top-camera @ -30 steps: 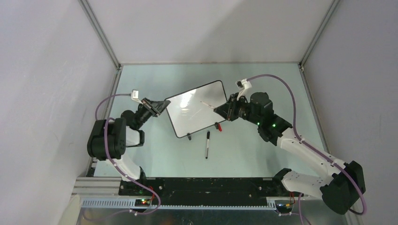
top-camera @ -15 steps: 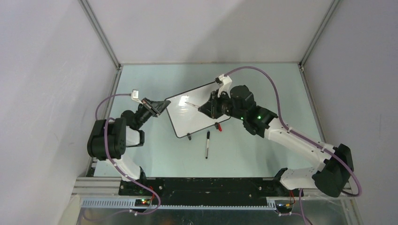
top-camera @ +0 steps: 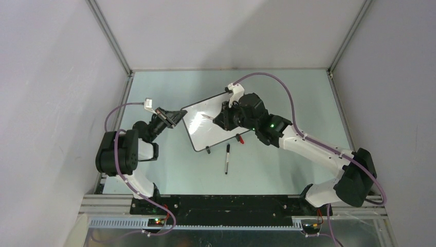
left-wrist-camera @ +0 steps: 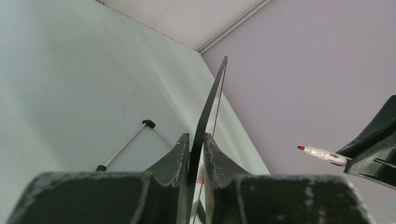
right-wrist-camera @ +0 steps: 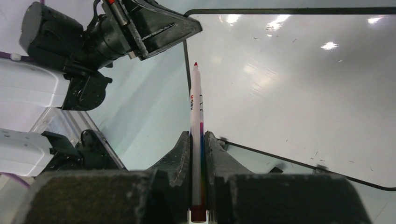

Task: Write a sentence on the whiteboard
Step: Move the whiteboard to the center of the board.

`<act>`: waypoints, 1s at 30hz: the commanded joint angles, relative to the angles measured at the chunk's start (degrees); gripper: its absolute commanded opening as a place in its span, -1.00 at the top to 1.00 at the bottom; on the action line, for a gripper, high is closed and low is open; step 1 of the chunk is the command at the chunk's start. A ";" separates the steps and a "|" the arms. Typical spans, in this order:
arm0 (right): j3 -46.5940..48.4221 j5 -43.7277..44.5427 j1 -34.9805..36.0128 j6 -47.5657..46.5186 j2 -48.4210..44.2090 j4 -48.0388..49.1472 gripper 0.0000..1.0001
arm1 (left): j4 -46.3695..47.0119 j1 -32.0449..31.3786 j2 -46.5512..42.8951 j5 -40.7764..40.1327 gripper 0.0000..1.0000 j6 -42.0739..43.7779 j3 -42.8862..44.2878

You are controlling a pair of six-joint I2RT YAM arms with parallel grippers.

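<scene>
Bracing black-framed glossy white whiteboard (top-camera: 205, 128), mid-frame, in clamped left gripper (left-wrist-camera: 196, 138) — aiming red-tipped white marker (right-wrist-camera: 196, 102), pinched in right gripper (right-wrist-camera: 197, 135).

The right gripper (right-wrist-camera: 198, 140) pinches a white, red-tipped marker (right-wrist-camera: 196, 98) between its fingers, the tip pointing up just inside the black-framed left edge of the glossy whiteboard (right-wrist-camera: 303, 93), whose upper-left corner the left gripper (right-wrist-camera: 184, 28) meets.

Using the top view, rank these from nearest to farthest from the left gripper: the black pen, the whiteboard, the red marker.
1. The whiteboard: clamped at its edge by the left gripper.
2. The red marker: over the board, in the right gripper.
3. The black pen: lying on the table, nearer the arm bases.
</scene>
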 commanded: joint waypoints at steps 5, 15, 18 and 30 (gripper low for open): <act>4.26 6.35 2.32 -3.00 1.52 0.75 1.00 | 2.22 -0.44 -0.87 0.55 0.85 0.53 1.09; 5.16 9.50 2.87 -5.20 2.11 -0.70 1.00 | 2.22 -0.47 -1.65 1.05 0.72 1.72 0.74; 5.08 9.75 2.87 -5.33 2.47 -1.05 1.00 | 2.22 -0.50 -1.84 1.24 0.57 2.12 0.66; 4.74 8.86 3.38 -6.07 2.78 -0.78 1.00 | 2.22 -0.52 -2.02 1.47 0.53 2.11 0.74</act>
